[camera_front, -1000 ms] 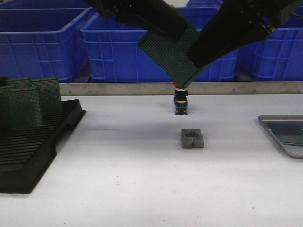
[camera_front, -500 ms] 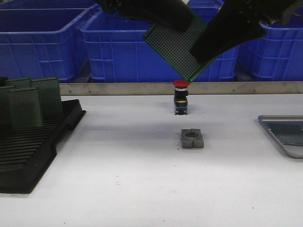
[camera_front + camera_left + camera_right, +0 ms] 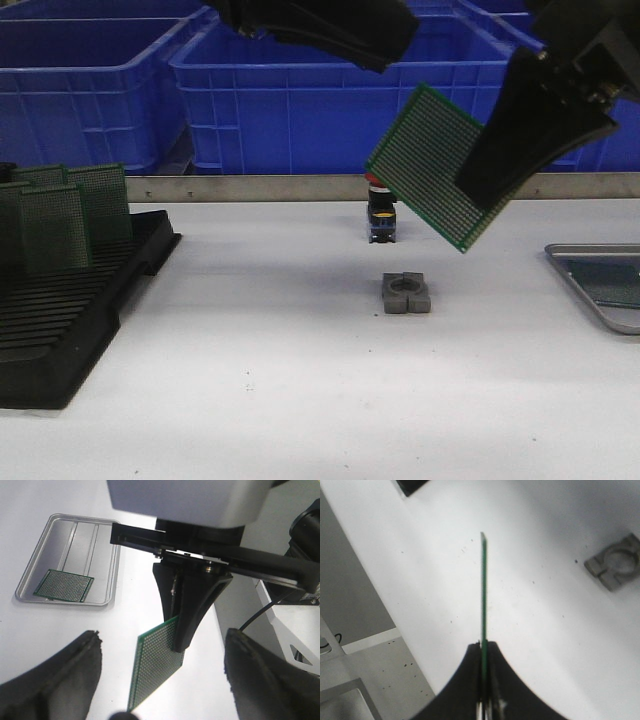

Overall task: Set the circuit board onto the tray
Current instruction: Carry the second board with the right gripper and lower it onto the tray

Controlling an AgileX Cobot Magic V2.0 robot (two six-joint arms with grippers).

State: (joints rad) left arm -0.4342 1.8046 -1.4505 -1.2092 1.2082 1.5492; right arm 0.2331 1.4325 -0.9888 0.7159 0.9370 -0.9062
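Note:
My right gripper (image 3: 485, 185) is shut on one edge of a green perforated circuit board (image 3: 428, 165) and holds it tilted in the air above the table's middle right. The right wrist view shows that board edge-on (image 3: 483, 585) between the shut fingers (image 3: 470, 670). My left gripper (image 3: 385, 50) is open and empty, high up and left of the board. Its wrist view shows the held board (image 3: 155, 670) and my right gripper (image 3: 192, 605) beyond its wide-open jaws. The silver-grey tray (image 3: 592, 249) lies at the table's right edge. It (image 3: 80, 540) holds another green board (image 3: 64, 586).
A black slotted rack (image 3: 60, 330) with several upright green boards (image 3: 60, 220) stands at the left. A red-capped push button (image 3: 381, 222) and a grey block (image 3: 406, 293) sit mid-table under the held board. Blue bins (image 3: 280, 100) line the back behind a metal rail.
The board has moved down and to the right with my right gripper. My left gripper, which was at the board before, is now apart from it and stays high.

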